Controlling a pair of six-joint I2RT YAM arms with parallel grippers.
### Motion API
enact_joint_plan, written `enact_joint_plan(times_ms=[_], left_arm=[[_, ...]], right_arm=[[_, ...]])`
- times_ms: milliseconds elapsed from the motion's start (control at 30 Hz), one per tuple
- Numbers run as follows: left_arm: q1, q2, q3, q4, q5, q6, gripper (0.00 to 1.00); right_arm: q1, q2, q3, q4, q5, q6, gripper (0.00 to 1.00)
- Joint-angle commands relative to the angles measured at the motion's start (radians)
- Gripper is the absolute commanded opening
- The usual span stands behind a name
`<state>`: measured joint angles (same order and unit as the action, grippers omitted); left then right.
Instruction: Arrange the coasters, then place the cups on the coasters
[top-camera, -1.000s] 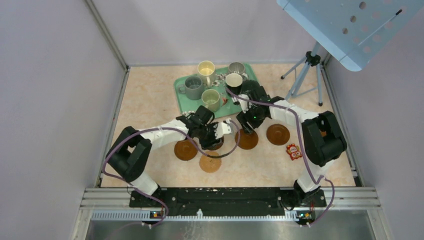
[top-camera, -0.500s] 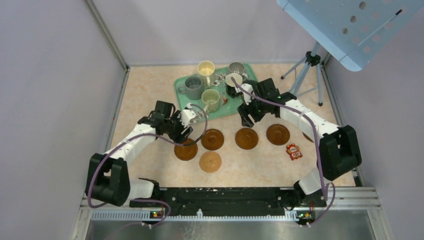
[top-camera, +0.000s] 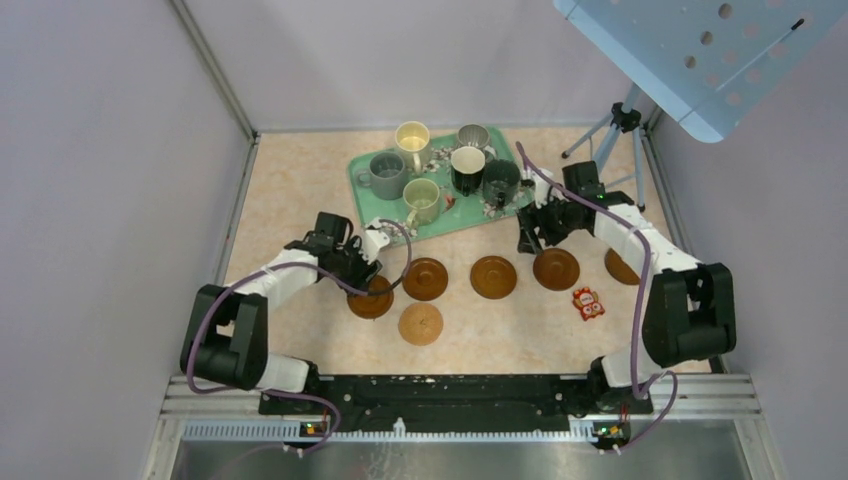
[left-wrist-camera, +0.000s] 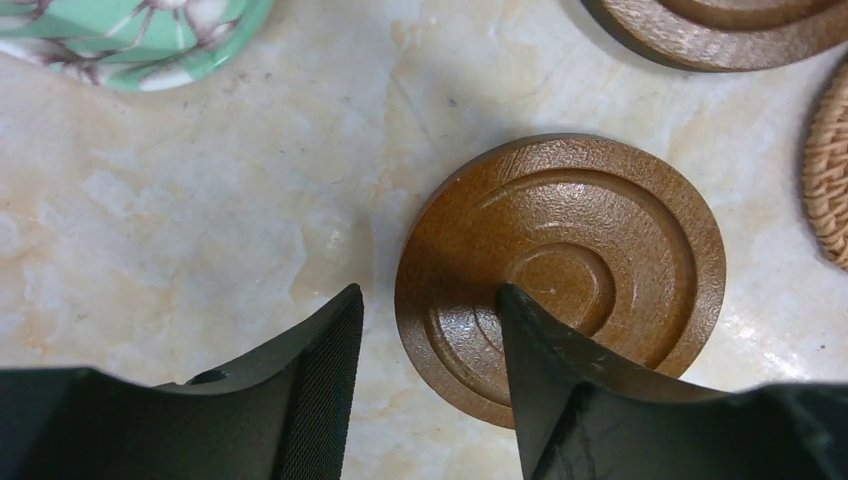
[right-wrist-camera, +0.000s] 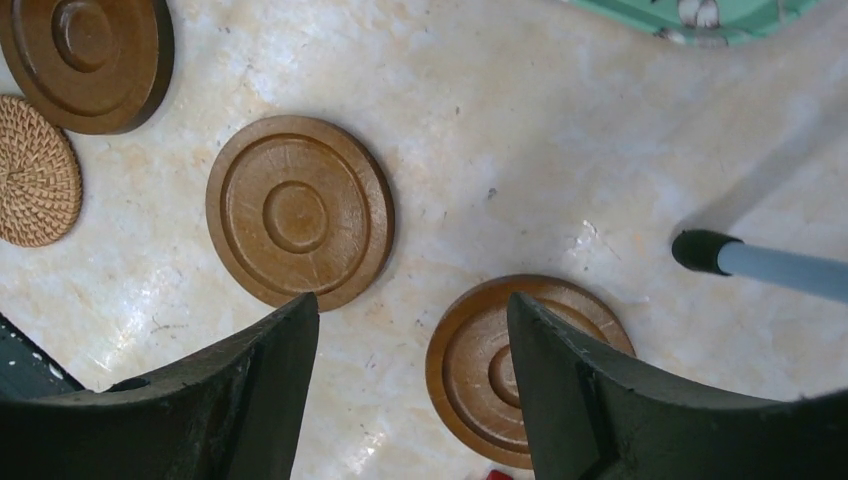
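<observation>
Four brown coasters lie in a row: (top-camera: 371, 298), (top-camera: 425, 279), (top-camera: 493, 277), (top-camera: 556, 268). A fifth (top-camera: 620, 267) peeks out beside the right arm, and a tan woven one (top-camera: 420, 324) lies nearer me. Six cups stand on the tray, among them cream-yellow (top-camera: 412, 137), grey (top-camera: 387, 172), pale green (top-camera: 422, 198) and black (top-camera: 467, 167). My left gripper (top-camera: 368, 272) (left-wrist-camera: 428, 305) is open low over the leftmost coaster (left-wrist-camera: 560, 270), one finger above its centre, the other off its edge. My right gripper (top-camera: 527, 238) (right-wrist-camera: 410, 305) hangs open by a coaster (right-wrist-camera: 470, 365).
The green floral tray (top-camera: 365, 200) sits at the back centre. A tripod (top-camera: 610, 150) stands back right, its foot (right-wrist-camera: 700, 250) close to my right gripper. A small red trinket (top-camera: 588, 303) lies front right. Grey walls close in on both sides.
My left gripper pulled back left from the second coaster to the leftmost one. My right arm swung right, away from the third coaster and the tray, uncovering the dark cup.
</observation>
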<state>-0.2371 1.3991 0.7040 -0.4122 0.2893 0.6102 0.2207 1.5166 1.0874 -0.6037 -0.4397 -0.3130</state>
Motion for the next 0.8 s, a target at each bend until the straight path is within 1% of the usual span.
enact_joint_plan(times_ms=[0, 67, 167, 300, 400, 467, 500, 567, 600, 667, 767], left_arm=[[0.045, 0.055, 0.02, 0.087, -0.075, -0.006, 0.55], [0.069, 0.07, 0.044, 0.084, -0.07, -0.007, 0.52], [0.09, 0.085, 0.071, 0.074, -0.056, 0.001, 0.51], [0.095, 0.1, 0.09, 0.067, -0.063, 0.013, 0.49], [0.099, 0.096, 0.104, 0.056, -0.073, 0.017, 0.5], [0.1, 0.076, 0.119, 0.03, -0.074, 0.017, 0.55], [0.099, 0.058, 0.132, 0.006, -0.065, 0.017, 0.62], [0.099, 0.007, 0.175, -0.062, -0.017, 0.02, 0.71], [0.099, -0.027, 0.195, -0.094, 0.015, 0.025, 0.74], [0.093, -0.093, 0.228, -0.137, 0.085, 0.041, 0.76], [0.078, -0.171, 0.238, -0.161, 0.194, 0.04, 0.77]], right_arm=[[-0.043, -0.09, -0.044, 0.058, -0.066, 0.007, 0.68], [-0.055, -0.106, -0.065, 0.073, -0.07, 0.011, 0.68], [-0.057, -0.119, -0.085, 0.089, -0.077, 0.017, 0.68], [-0.058, -0.121, -0.091, 0.095, -0.083, 0.018, 0.68], [-0.058, -0.121, -0.09, 0.097, -0.091, 0.02, 0.68], [-0.059, -0.121, -0.089, 0.099, -0.093, 0.021, 0.68], [-0.06, -0.123, -0.089, 0.099, -0.093, 0.022, 0.68], [-0.06, -0.124, -0.09, 0.102, -0.094, 0.024, 0.68], [-0.059, -0.125, -0.09, 0.103, -0.094, 0.025, 0.68], [-0.059, -0.127, -0.092, 0.105, -0.096, 0.028, 0.68], [-0.058, -0.124, -0.09, 0.106, -0.093, 0.028, 0.68]])
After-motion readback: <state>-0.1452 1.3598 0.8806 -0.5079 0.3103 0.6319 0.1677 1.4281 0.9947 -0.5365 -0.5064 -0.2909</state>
